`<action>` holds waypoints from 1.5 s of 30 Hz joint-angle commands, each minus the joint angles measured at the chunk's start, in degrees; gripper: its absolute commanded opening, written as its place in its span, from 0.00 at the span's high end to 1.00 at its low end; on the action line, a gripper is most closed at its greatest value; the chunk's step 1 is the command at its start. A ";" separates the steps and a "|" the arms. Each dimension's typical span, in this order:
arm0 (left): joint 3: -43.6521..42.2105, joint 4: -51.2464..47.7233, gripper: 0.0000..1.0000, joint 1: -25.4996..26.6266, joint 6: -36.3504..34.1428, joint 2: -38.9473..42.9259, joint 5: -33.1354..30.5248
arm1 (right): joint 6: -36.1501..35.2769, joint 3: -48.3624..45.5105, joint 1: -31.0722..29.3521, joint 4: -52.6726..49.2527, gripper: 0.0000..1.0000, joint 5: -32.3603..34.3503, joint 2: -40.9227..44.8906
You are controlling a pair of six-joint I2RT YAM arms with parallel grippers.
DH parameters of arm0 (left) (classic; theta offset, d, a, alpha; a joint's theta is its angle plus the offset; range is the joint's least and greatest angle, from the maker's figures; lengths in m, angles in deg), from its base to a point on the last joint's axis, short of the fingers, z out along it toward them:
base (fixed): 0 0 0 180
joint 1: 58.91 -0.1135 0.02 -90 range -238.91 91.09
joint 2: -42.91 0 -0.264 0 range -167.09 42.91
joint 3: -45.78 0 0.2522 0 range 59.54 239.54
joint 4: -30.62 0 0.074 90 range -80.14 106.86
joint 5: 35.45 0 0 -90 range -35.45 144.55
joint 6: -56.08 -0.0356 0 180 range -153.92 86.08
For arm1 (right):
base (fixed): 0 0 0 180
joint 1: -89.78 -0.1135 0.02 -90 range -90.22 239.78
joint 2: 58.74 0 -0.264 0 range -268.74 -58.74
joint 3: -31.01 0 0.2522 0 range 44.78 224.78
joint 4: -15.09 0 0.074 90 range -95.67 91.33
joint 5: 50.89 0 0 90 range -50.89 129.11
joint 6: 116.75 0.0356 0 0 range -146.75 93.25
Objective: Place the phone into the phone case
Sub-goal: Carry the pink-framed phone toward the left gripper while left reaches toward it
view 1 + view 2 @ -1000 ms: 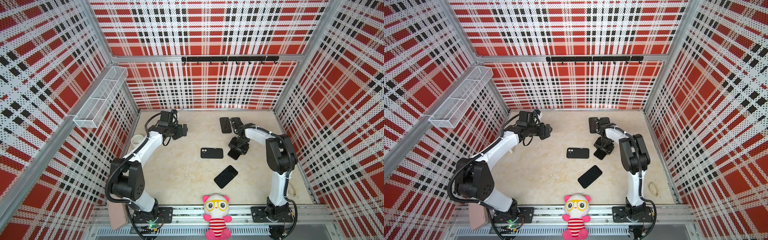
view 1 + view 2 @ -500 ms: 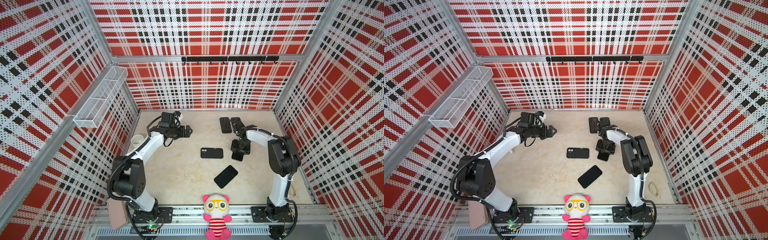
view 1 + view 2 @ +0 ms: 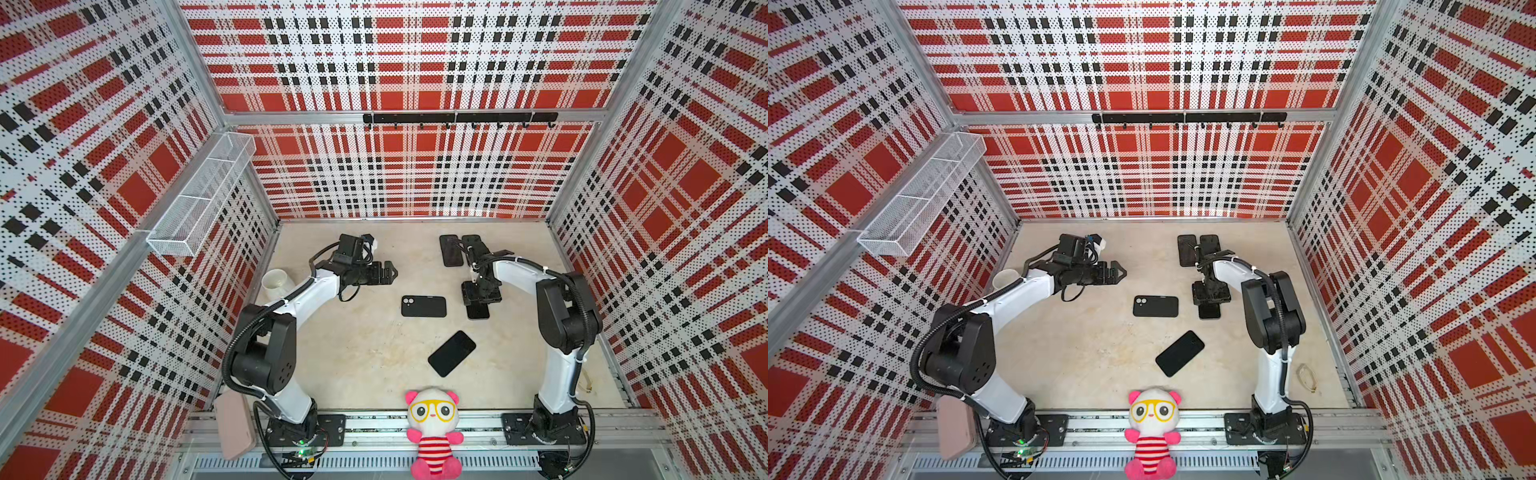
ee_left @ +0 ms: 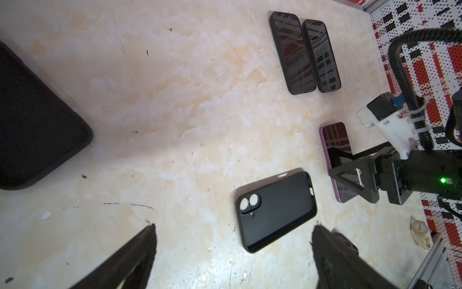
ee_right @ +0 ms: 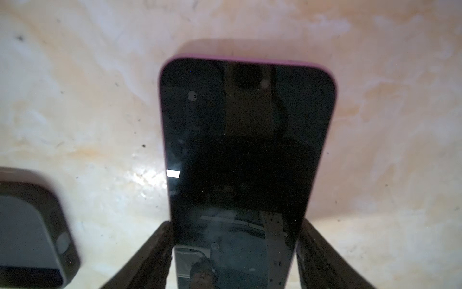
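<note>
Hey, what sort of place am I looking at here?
Probably a robot test cell: left arm and right arm bolted to a rail, perforated plaid walls boxing in a table, phones laid out.

We find no readable word, brand or number here; the phone and phone case show nothing legible.
</note>
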 commanded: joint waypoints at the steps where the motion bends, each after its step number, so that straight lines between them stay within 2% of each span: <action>1: -1.61 3.95 0.02 0.71 5.22 2.59 0.46 | -5.77 -1.29 0.26 0.79 0.55 0.52 0.35; 5: -3.64 7.09 0.01 0.53 9.38 2.48 3.79 | -9.42 -1.66 0.24 2.08 0.57 -2.05 1.56; 10: -5.17 10.54 0.00 0.44 12.74 2.14 6.82 | -17.27 -3.11 0.22 3.85 0.57 -4.26 4.20; 16: -5.08 12.91 0.01 0.84 14.19 0.76 9.64 | -25.94 -2.22 0.22 3.44 0.57 -4.99 6.44; 21: -6.54 17.92 0.01 1.19 16.38 0.18 14.07 | -31.38 0.73 0.26 1.15 0.63 -8.51 7.62; 24: -7.43 20.45 0.03 1.22 17.77 -0.74 16.54 | -35.29 2.25 0.29 -0.67 0.70 -10.95 8.57; 28: -8.19 23.62 0.05 1.48 18.83 -2.10 18.93 | -39.88 4.89 0.07 -3.44 0.71 -14.87 9.42; 35: -10.22 32.35 0.11 2.52 25.36 -3.72 23.96 | -49.38 8.19 -2.95 -4.18 0.78 -18.22 10.58; 40: -11.69 37.61 0.14 3.49 29.11 -4.20 26.24 | -55.89 10.09 -6.34 -3.57 0.77 -20.98 10.33; 45: -11.90 38.07 0.18 4.55 28.89 -4.84 25.99 | -62.39 13.26 -8.43 -5.74 0.76 -23.42 8.26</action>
